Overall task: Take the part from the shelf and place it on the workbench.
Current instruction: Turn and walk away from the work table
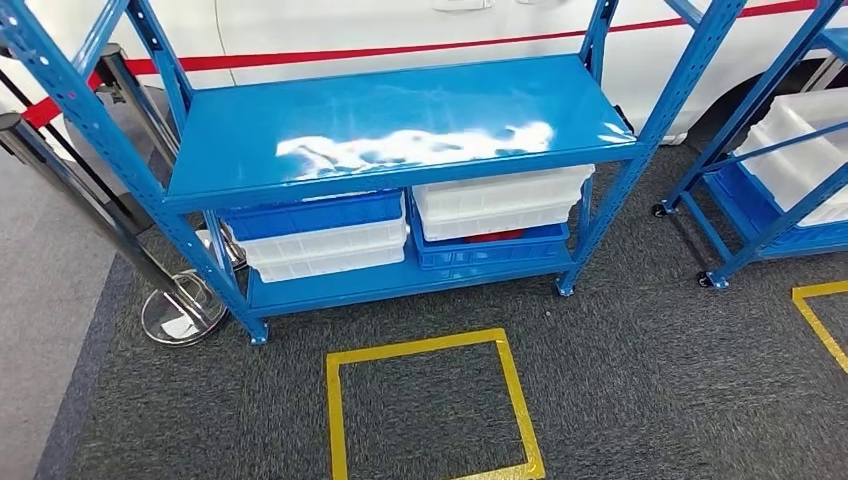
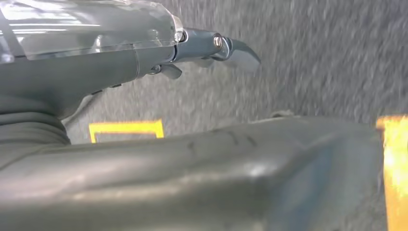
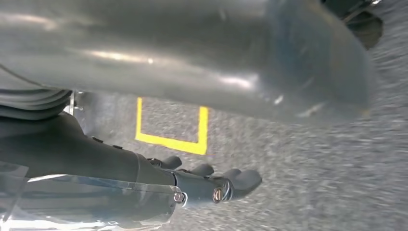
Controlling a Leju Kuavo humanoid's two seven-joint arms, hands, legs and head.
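To the left of the blue shelf (image 1: 400,120), a chrome stanchion base (image 1: 180,310) is standing on the carpet, close beside the shelf's front left leg.

The shelf's upper board is lying bare under a patch of glare. On its lower level, two stacks of bins are sitting side by side: a left stack (image 1: 320,235) of blue over white, and a right stack (image 1: 500,200) of white over blue. Something red (image 1: 497,236) is peeping out between the two bins of the right stack. It is too hidden to name, so I cannot tell whether it is the part. By my judgement the part is lying in one of these bins.

In front of the shelf, a yellow taped square (image 1: 430,345) is marking the floor. To the shelf's right, a second blue rack (image 1: 745,195) is carrying white bins.

The left hand (image 2: 144,53) is hanging over the carpet, holding nothing, with its fingers loosely extended. The right hand (image 3: 144,178) is hanging likewise, holding nothing, with its fingers loosely extended and slightly bent.

The step in hand appears to be the approach: the robot is facing the shelf from short of the square, and no reach is under way.

The next move calls for closing up to the shelf, then bending low enough to bring a hand to the lower level. Where the workbench is standing, I cannot tell.
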